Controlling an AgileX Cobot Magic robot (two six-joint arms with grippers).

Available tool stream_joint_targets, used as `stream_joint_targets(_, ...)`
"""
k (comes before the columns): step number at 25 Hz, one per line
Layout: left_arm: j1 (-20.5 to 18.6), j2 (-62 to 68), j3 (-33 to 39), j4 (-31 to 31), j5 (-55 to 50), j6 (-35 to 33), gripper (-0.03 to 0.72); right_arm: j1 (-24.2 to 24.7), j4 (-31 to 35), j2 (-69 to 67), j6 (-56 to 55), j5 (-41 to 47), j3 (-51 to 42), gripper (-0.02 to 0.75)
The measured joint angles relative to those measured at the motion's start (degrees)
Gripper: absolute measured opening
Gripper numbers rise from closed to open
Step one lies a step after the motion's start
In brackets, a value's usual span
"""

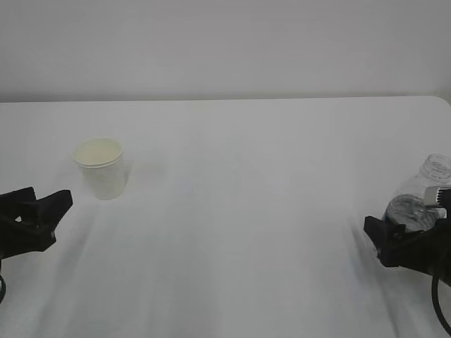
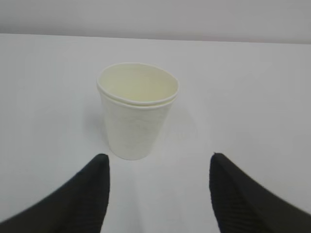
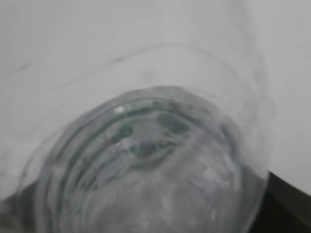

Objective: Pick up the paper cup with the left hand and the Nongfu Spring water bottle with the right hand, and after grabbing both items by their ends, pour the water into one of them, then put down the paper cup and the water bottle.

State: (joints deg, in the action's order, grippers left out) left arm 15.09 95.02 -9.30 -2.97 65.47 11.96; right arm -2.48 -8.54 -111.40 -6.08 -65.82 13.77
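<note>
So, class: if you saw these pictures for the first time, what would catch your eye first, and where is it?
Probably the white paper cup, standing upright and alone on the left of the pale table, with the open left gripper just short of it. Next, the clear water bottle at the far right edge, leaning over the right gripper; it fills the right wrist view.

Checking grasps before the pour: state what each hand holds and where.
Left hand: nothing; open, short of the paper cup. Right hand: at the water bottle, near its base; whether it grips cannot be told.
</note>
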Motion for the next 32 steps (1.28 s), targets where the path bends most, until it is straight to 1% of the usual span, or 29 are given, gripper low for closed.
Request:
stream_joint_targets(6,0.0,0.0,0.0,0.0,0.0,0.1,0.461,0.0,0.0,-0.1,-0.1,0.0,0.0,0.660)
stream_joint_targets(14,0.0,0.0,0.0,0.0,0.0,0.1,0.461,0.0,0.0,-0.1,-0.1,0.0,1.1,0.585)
stream_joint_targets(20,0.0,0.0,0.0,0.0,0.0,0.1,0.461,0.0,0.0,-0.1,-0.1,0.0,1.1,0.573)
stream_joint_targets(21,0.0,0.0,0.0,0.0,0.0,0.1,0.461,0.0,0.0,-0.1,-0.1,0.0,1.1,0.564)
stream_joint_targets(26,0.0,0.0,0.0,0.0,0.0,0.1,0.461,0.0,0.1,-0.2,0.1,0.0,1.1,0.470)
stream_joint_targets(29,0.0,0.0,0.0,0.0,0.0,0.1,0.461,0.0,0.1,-0.2,1.4,0.0,1.1,0.447)
stream_joint_targets(32,0.0,0.0,0.0,0.0,0.0,0.1,0.461,0.0,0.1,-0.2,3.1,0.0,1.1,0.441)
